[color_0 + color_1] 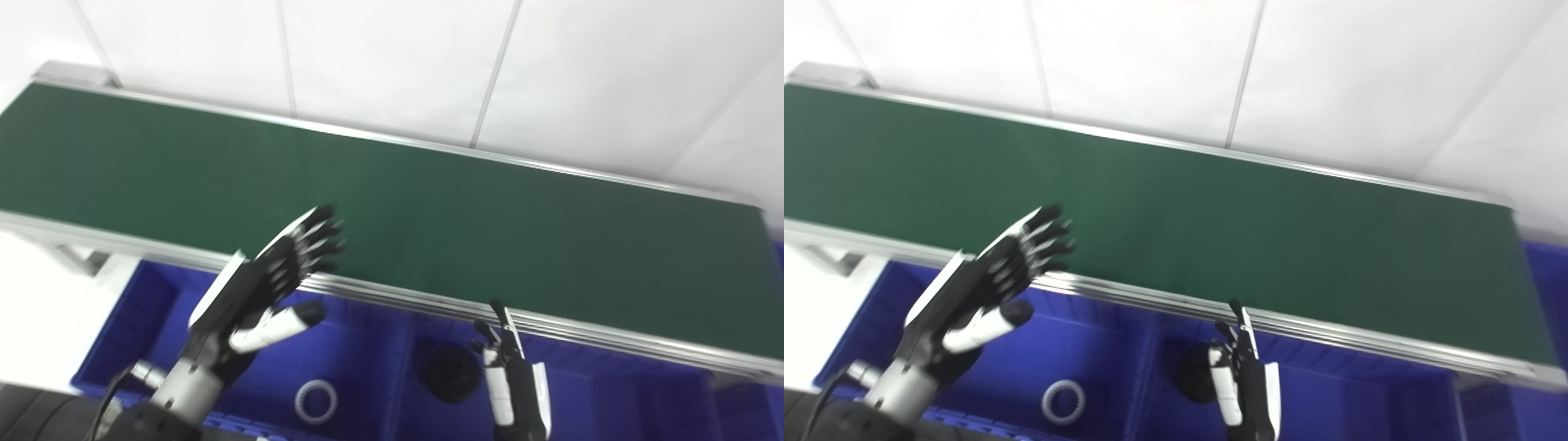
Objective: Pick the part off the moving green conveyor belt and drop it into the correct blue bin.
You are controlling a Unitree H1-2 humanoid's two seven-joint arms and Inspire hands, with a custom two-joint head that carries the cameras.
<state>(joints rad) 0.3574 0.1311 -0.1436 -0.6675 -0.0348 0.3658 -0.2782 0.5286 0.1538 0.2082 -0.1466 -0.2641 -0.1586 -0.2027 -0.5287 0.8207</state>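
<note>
- The green conveyor belt [392,202] runs from 10 o'clock down to 4 o'clock, its visible surface bare.
- The left hand [269,275] hovers over the belt's near rail at 7 o'clock, fingers spread wide, holding nothing.
- The right hand [511,367] stands edge-on at 6 o'clock over the blue bins [367,343], fingers extended and empty.
- A white ring [316,401] lies in the left bin; a black round part [452,372] lies in the next, just beside the right hand.

Both hands up with fingers spread: left hand [986,288] over the conveyor belt [1213,233] edge, right hand [1243,367] lower, above the blue bins [1102,361]. White ring [1063,402] and black part [1191,380] sit inside.
</note>
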